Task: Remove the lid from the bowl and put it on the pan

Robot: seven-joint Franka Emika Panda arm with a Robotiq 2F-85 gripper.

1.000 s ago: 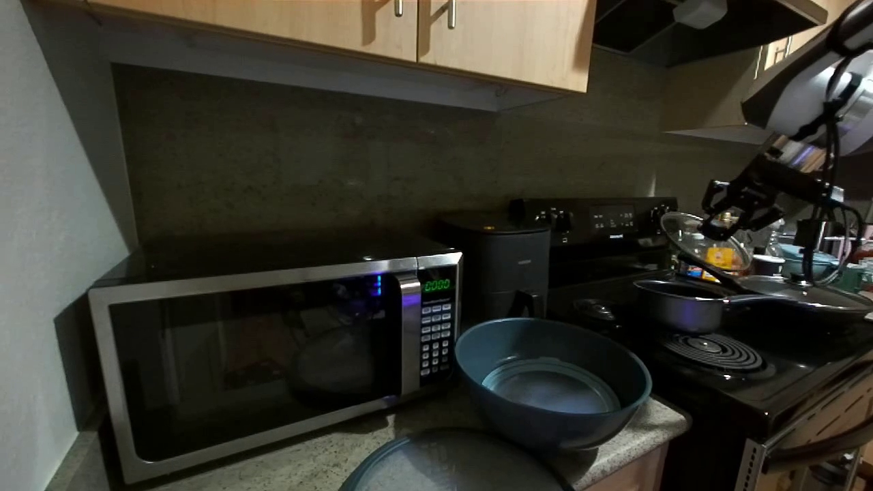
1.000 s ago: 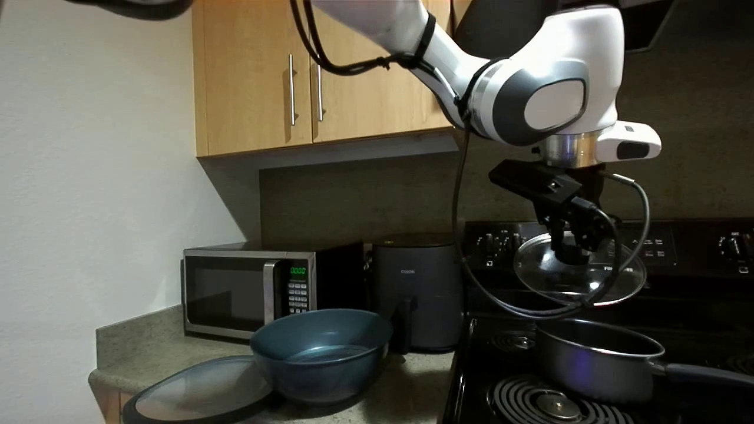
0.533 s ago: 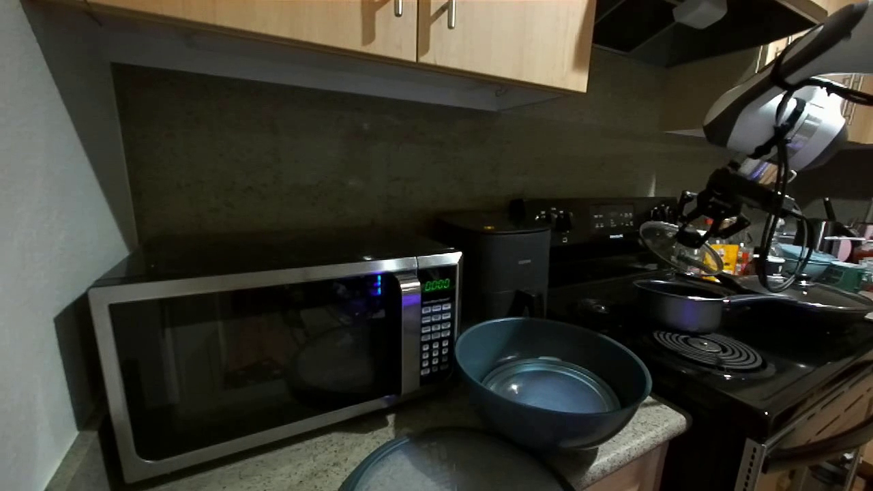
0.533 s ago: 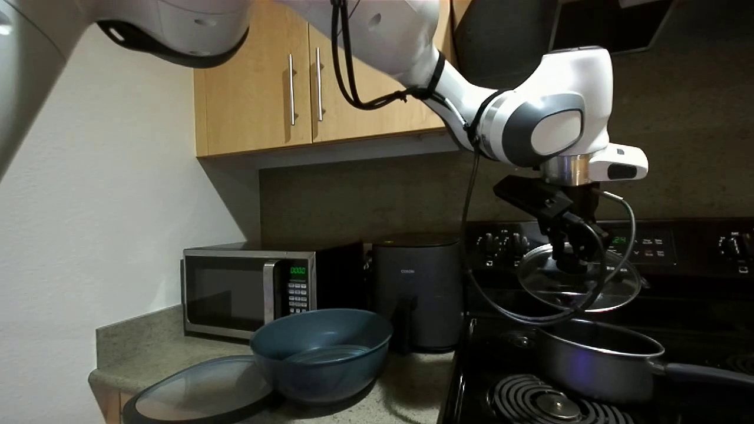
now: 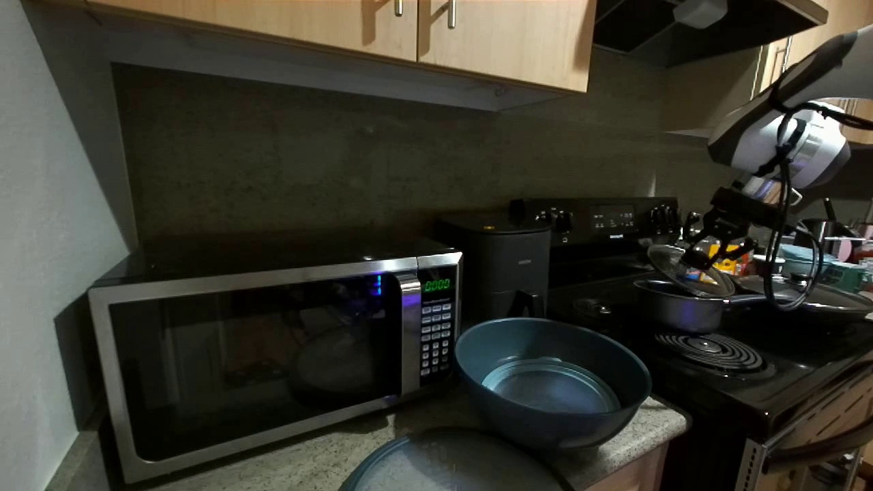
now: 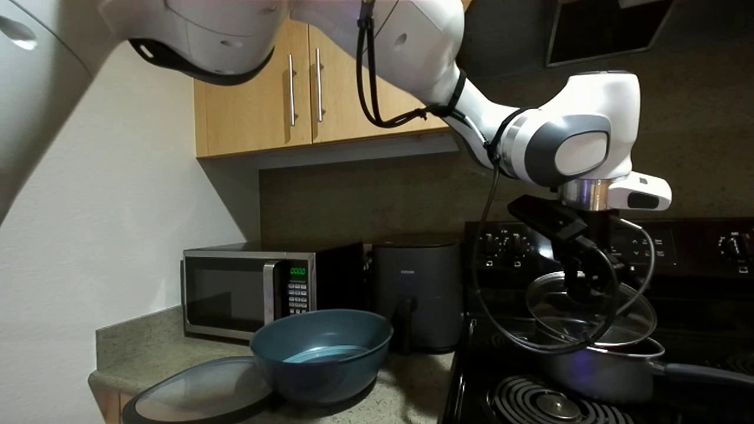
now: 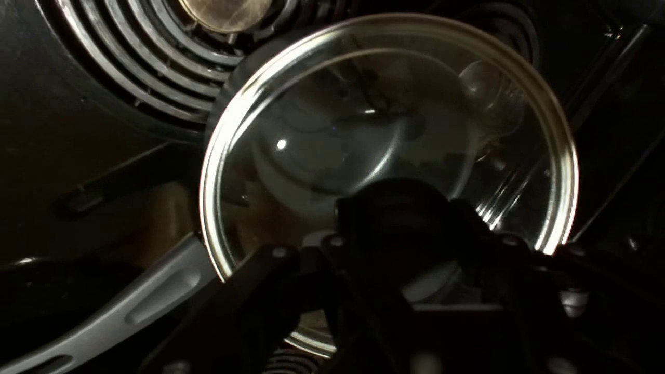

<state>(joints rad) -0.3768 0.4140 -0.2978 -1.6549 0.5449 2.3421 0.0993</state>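
Lid (image 6: 580,323) in my grip, tilted above the pan (image 6: 595,377)

I have the pincer (image 6: 583,288) closed on the lid near its middle. The lid is clear glass with a bright metal rim, and that ring takes up much of my wrist view. Where the pincer meets the glass the picture is too dark for me to make out the exact hold.

In both exterior views the lid hangs at a slant over the pan, one edge high and the opposite edge down close to the pan's rim. Whether that low edge touches, I can't tell. The pan stands upright on the stove (image 5: 723,392) near a coil burner (image 6: 551,406), and its grey handle (image 7: 156,296) runs out at the lower left of my wrist view.

Well apart from the lid, the bowl (image 6: 323,377) stands upright on the speckled surface (image 6: 418,383), open enough for me to see down to its bottom. A broad frosted cover (image 6: 203,388) with a dark rim is just beside it; I can't say whether the two touch. Behind the bowl are the microwave (image 6: 224,291), its green digits lit, and a dark upright appliance (image 6: 415,294). In an exterior view I also see a glass-covered skillet (image 5: 835,303) beyond the pan.
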